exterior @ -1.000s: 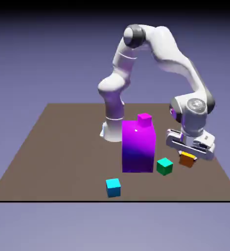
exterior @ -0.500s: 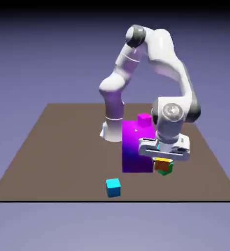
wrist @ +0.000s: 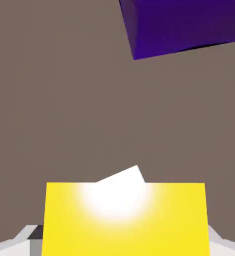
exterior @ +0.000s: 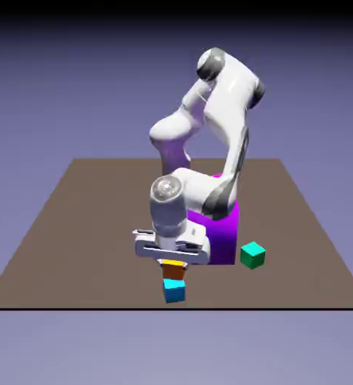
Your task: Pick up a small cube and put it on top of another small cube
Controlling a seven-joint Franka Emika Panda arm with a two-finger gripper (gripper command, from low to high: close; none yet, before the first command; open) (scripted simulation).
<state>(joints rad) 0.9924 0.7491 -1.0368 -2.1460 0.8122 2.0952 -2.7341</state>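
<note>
Currently, the gripper (exterior: 173,265) was positioned at the near edge of the table (exterior: 82,241), pointing down toward 6 o'clock in the exterior view. The orange-yellow cube (exterior: 173,272) was located between the fingertips, its yellow face upward. In the hand view, one finger (wrist: 34,240) showed at the 9 o'clock side of the cube and the other at its 3 o'clock side. The jaws were spread about as wide as the cube; whether they clamped it or stood slightly clear could not be determined.

In the exterior view, the cyan cube (exterior: 174,292) was located directly at 6 o'clock from the orange-yellow cube, the upper cube overlapping its top face. Full seating of one on the other could not be confirmed. In the hand view, a washed-out white corner projected past the 12 o'clock edge of the yellow face, at an angle to that edge.

From the cyan cube, the green cube (exterior: 252,256) was at 2 o'clock on the table, and the large purple block (exterior: 223,237) was at 1 o'clock, partly covered by the arm (exterior: 228,109). The hand view showed the block at 1 o'clock from the picture's centre.
</note>
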